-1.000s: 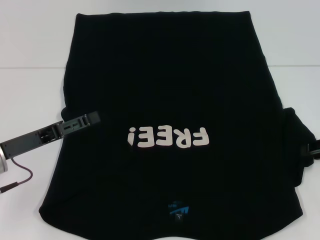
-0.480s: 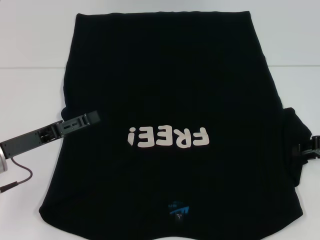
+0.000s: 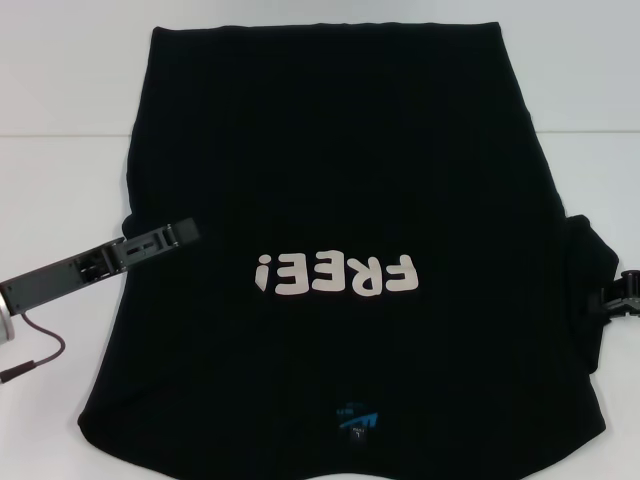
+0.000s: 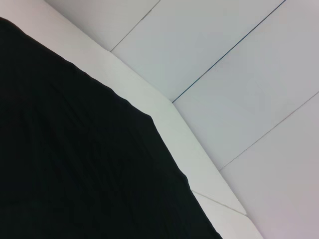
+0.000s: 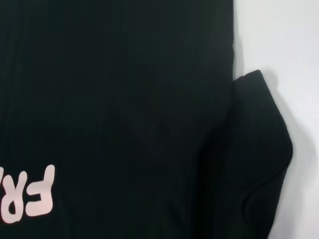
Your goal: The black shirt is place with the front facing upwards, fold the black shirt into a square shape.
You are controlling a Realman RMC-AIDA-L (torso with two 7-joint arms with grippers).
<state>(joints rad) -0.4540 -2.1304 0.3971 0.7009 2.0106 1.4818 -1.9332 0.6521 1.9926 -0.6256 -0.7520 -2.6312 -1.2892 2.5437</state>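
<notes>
Head view gives you the black shirt spread front-up on the white table, its white "FREE!" lettering reading upside down to you and the small blue neck label at the edge nearest the robot. The body of the shirt lies flat and unfolded, with the hem at the far side.

On the left side of the shirt no sleeve sticks out past the body edge, so that sleeve may already be tucked in, though you cannot confirm this from black on black. On the right side the right sleeve is out beyond the body edge, bunched and partly doubled on itself; the right wrist view shows the same flap lying beside the body.

The left gripper sits at the shirt's left edge, level with the lettering, its tip over the cloth. You cannot tell whether its jaws are parted or whether they hold fabric. The right gripper is on the right sleeve, just inside its outer edge, barely in frame; its jaws cannot be read either.

By your reckoning the job is early: the right sleeve needs folding inward, then the body needs folding lengthwise into a square.
</notes>
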